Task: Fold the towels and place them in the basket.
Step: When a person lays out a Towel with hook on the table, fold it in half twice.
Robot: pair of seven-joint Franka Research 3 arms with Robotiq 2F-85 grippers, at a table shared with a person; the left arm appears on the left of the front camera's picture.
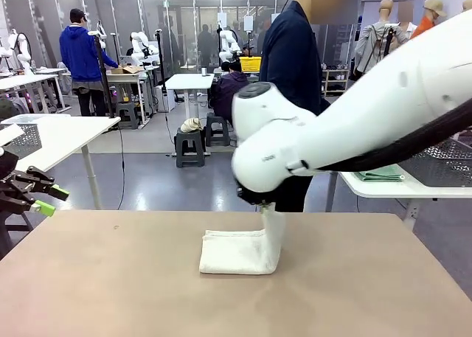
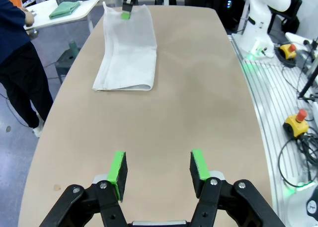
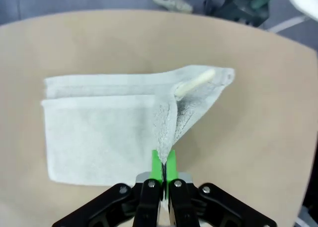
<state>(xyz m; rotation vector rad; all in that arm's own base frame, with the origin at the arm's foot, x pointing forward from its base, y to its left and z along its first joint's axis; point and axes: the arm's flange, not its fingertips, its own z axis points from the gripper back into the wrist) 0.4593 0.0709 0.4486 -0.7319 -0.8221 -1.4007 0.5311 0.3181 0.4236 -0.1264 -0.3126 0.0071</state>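
Observation:
The cream-white towel (image 1: 236,252) lies folded at the table's middle. Its right edge is lifted, and my right gripper (image 3: 163,168) is shut on that edge just above the cloth. The towel's corner loop (image 3: 196,83) shows beyond the pinched fold. The left wrist view shows the same towel (image 2: 126,53) hanging from the right gripper (image 2: 128,11). My left gripper (image 2: 158,167) hovers open and empty over bare table, well away from the towel, at the left edge (image 1: 33,193). A green towel (image 1: 380,175) lies by the dark mesh basket (image 1: 442,164) on the side table.
A person in dark clothes (image 1: 295,49) stands at the far side of the table. My right arm's white wrist (image 1: 280,145) blocks much of the front view. A paler lattice basket (image 1: 22,139) sits on a white table at left. Cables and emergency stops (image 2: 298,122) lie beside the table.

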